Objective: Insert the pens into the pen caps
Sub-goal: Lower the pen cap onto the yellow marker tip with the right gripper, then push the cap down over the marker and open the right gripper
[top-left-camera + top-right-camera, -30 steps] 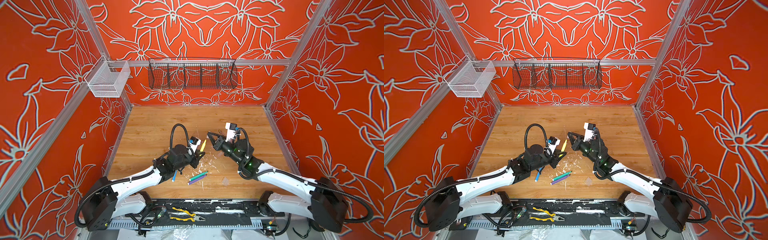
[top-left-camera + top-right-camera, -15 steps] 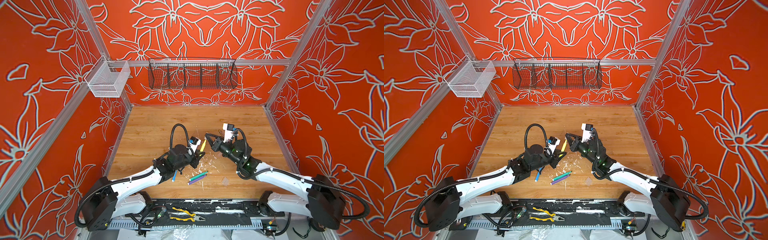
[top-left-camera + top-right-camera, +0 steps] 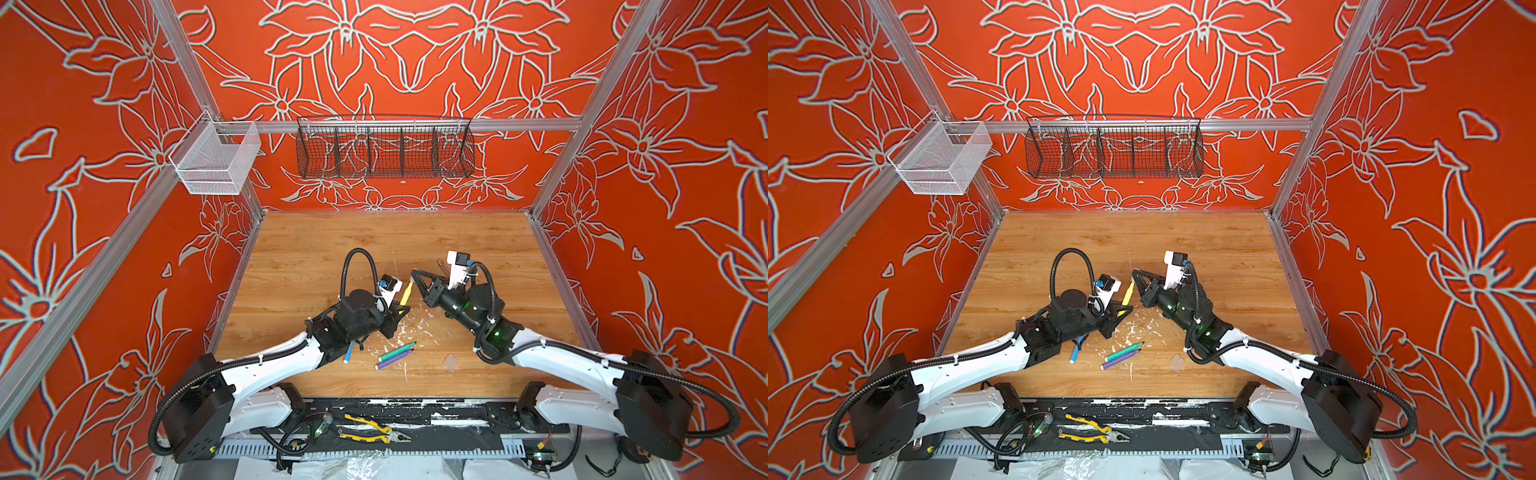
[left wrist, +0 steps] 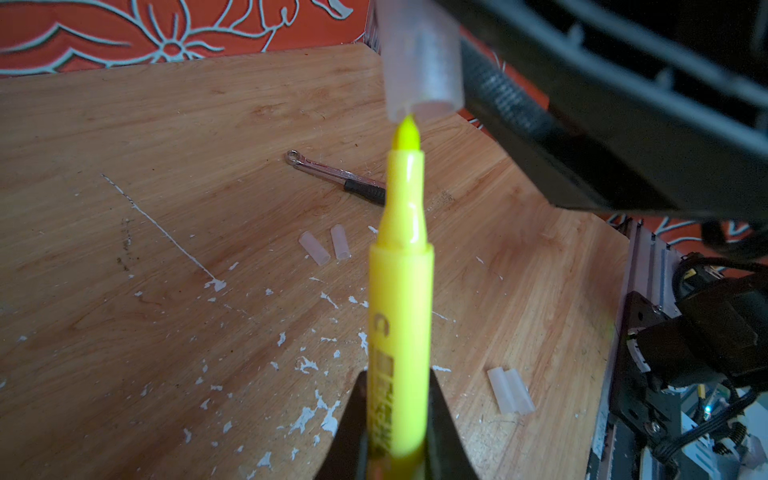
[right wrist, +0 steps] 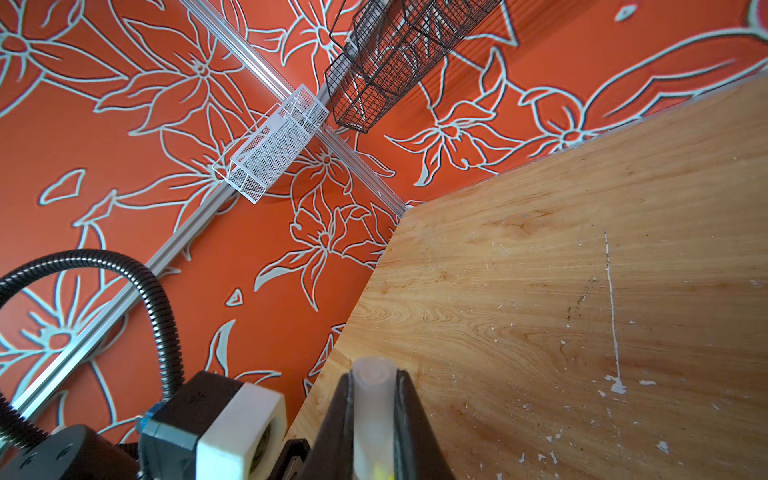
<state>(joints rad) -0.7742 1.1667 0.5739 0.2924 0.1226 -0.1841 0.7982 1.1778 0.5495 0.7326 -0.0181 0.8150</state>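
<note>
The yellow pen is held at its lower barrel by the left gripper, whose fingers are pressed on it from both sides. In the left wrist view the pen is pointed upward through the middle of the frame. Its bare tip is placed at the open mouth of a clear cap at the top of that frame, close to one edge of the mouth; how deep it sits inside cannot be told. The cap is pinched between the fingers of the right gripper, at the bottom middle of the right wrist view, and a little yellow is seen through it there.

In both top views the two grippers are found tip to tip, a little below the middle of the frame, above the wooden table. Lower in a top view, a green pen and a purple pen are laid side by side. A blue pen is seen to their left, partly covered by the left arm.

In the left wrist view two loose caps lie near the middle of the frame, and a second pair of caps lies together at the lower right. A metal tool is seen behind the pen, and white paint flecks are scattered on the wood.
</note>
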